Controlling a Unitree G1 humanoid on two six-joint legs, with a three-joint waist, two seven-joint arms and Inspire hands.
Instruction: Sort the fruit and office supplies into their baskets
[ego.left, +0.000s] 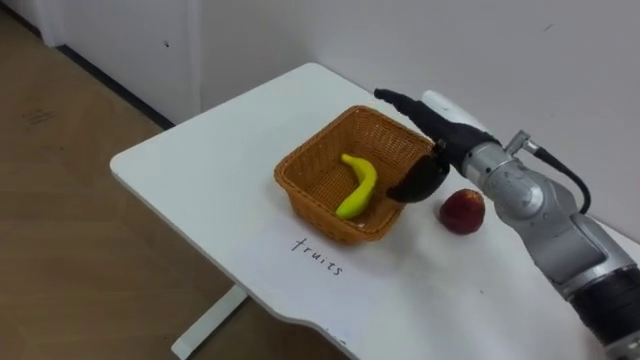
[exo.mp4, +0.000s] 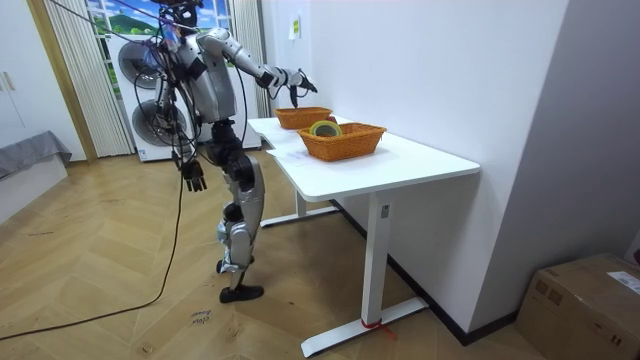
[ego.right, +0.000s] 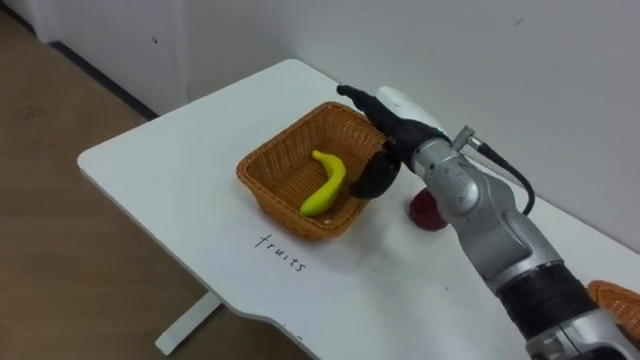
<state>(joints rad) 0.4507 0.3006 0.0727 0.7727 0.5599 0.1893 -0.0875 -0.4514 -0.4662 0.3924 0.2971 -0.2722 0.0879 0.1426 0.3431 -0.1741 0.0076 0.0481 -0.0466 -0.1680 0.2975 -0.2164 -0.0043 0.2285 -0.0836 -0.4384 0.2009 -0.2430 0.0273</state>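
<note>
Apple (ego.left: 462, 211) sits near the table's (ego.left: 200, 170) far edge beside the fruit basket (ego.left: 318, 208); right hand (ego.left: 450, 140) hovers released, empty, probably lining up a grab.

Both eye views look down closely on the fruit basket (ego.left: 318, 205) the distant room view shares.
</note>
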